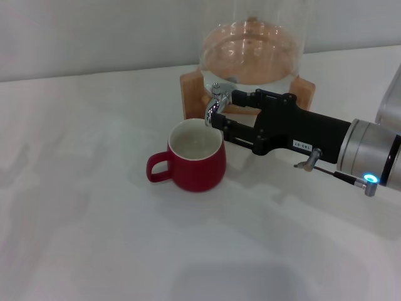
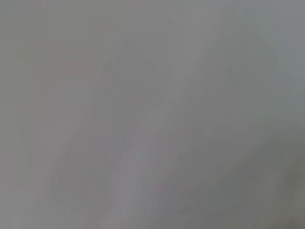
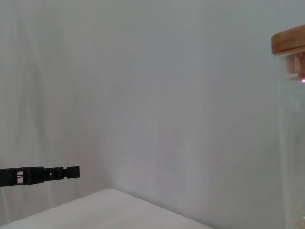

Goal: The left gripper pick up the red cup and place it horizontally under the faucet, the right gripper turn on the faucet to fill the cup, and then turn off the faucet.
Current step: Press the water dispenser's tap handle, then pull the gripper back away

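Right hand [image 1: 227,116] at the faucet [image 1: 216,102] over the red cup [image 1: 194,155].

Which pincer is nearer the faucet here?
Right. The right pincer is at the faucet, beside its lever, above the red cup. The left pincer appears only in the right wrist view.

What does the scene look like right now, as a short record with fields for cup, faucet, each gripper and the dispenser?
cup: red cup upright on the white table, under the faucet spout, handle toward the robot's left
faucet: chrome faucet on the front of the dispenser, just above the cup rim
right gripper: right gripper at the faucet, one finger above and one below
left gripper: in view only in the right wrist view
dispenser: glass dispenser on a wooden stand, behind the cup
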Tool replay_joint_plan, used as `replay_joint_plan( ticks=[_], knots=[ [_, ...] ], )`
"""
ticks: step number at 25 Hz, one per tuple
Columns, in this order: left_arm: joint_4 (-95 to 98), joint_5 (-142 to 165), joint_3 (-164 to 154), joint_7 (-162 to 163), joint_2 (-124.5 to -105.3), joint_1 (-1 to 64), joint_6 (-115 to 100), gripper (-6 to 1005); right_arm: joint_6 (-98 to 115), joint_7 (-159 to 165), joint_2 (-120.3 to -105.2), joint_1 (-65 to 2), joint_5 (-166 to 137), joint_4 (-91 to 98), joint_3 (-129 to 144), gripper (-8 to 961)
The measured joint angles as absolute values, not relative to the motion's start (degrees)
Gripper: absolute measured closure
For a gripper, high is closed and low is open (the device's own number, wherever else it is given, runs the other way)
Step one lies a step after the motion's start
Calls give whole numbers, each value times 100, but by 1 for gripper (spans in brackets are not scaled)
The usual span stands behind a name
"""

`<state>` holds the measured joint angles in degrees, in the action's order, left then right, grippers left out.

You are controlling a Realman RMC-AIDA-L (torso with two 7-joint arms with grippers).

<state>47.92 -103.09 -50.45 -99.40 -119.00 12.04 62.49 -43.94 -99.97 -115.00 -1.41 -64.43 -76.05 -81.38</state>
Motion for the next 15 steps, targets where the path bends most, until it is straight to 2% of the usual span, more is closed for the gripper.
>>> replay_joint_plan(
  ticks=[15],
  knots=[
    [4797, -10309, -5045, -9940, -11893, 1231, 6099, 210, -4915, -10182, -11496, -2, -6196, -7602, -8312, 322]
  ],
)
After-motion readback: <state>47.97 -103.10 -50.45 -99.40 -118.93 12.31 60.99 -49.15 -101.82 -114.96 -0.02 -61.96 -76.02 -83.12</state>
